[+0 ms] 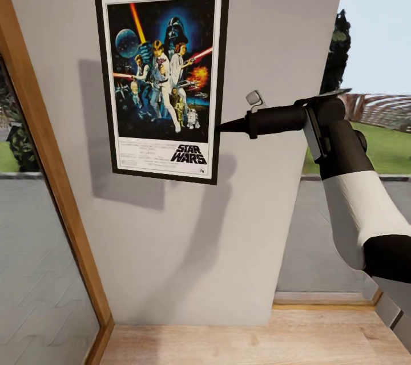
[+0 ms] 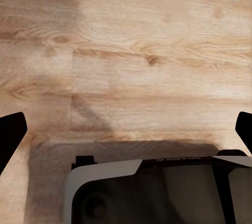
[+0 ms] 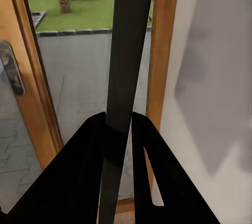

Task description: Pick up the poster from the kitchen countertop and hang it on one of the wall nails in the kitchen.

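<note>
Right gripper (image 3: pixel 118 129) clamping the poster's (image 1: pixel 165 77) right edge | poster held upright clear of the grey wall (image 1: pixel 188 251), just ahead of its fingertips | left gripper (image 2: pixel 126 132) hanging spread wide above the wooden floor (image 2: pixel 131 51)

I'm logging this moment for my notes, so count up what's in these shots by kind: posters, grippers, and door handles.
Posters: 1, the poster, its edge held in the right gripper
Grippers: 2, the right gripper and the left gripper
Door handles: 1, the metal door handle
Total: 4
</note>
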Controlling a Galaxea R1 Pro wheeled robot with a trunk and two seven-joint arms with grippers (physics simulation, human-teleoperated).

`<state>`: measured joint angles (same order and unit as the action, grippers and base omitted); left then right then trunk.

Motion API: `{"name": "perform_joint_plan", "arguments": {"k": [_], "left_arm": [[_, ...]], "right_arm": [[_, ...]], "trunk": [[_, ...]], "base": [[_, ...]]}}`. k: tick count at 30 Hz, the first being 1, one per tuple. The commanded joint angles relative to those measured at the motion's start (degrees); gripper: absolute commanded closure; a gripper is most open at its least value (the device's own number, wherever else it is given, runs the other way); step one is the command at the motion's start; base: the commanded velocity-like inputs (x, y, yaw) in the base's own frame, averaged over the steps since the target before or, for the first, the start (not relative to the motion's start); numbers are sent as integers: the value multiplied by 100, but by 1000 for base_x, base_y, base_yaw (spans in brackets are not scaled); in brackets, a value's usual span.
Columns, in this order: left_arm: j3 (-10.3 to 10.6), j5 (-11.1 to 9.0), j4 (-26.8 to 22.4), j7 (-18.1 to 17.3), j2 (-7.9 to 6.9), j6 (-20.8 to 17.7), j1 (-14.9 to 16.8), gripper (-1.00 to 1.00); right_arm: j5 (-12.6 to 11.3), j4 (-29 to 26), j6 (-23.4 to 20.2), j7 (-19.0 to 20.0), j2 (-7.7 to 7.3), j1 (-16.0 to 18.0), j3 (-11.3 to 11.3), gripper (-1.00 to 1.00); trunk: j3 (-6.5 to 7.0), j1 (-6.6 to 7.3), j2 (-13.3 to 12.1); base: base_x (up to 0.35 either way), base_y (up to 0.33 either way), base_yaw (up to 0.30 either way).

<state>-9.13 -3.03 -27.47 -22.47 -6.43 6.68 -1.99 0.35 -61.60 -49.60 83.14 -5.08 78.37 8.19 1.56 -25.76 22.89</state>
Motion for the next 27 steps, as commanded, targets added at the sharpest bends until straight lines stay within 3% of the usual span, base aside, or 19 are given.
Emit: {"name": "perform_joint_plan", "arguments": {"k": [1,12,27], "left_arm": [[-18,-31,-3,-38,2,-9,-3,-100],[-18,-31,-3,-38,1,-9,-3,-100],[-18,-31,-3,-38,2,-9,-3,-100]], "right_arm": [[0,-1,-76,27,-3,2,6,100],[3,-1,-72,27,-6,2,-1,100],[5,-1,-76,27,-9,2,-2,100]], "trunk": [[-1,-2,3],[-1,-2,3],[-1,-2,3]], "base": [[19,0,0],[169,0,0],[26,0,0]]}}
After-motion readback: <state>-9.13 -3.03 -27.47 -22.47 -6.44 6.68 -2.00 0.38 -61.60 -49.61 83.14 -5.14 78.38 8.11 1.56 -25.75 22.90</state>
